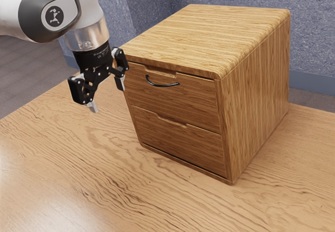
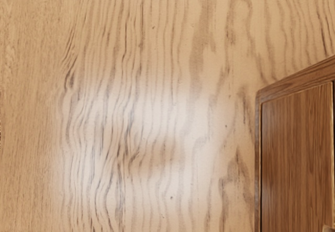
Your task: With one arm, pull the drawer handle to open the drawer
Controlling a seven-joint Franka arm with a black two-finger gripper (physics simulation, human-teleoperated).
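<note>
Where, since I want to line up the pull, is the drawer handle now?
In the exterior view the dark handle sits at the top edge of the cabinet's upper drawer, just to the exterior view's right of the open jaws.

Office-like room, grey carpet (image 1: pixel 26 72), blue-grey wall (image 1: pixel 314 28)

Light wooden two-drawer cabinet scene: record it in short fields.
cabinet: light wooden two-drawer cabinet, standing on the wood-grain table
top drawer: wooden front, flush with the cabinet, shut
handle: thin black curved metal handle on the top drawer, untouched
lower drawer: wooden front, flush, shut
arm: white and grey robot arm, jaws open and holding nothing, above the table, to the exterior view's left of the handle
task state: drawer not yet pulled
</note>
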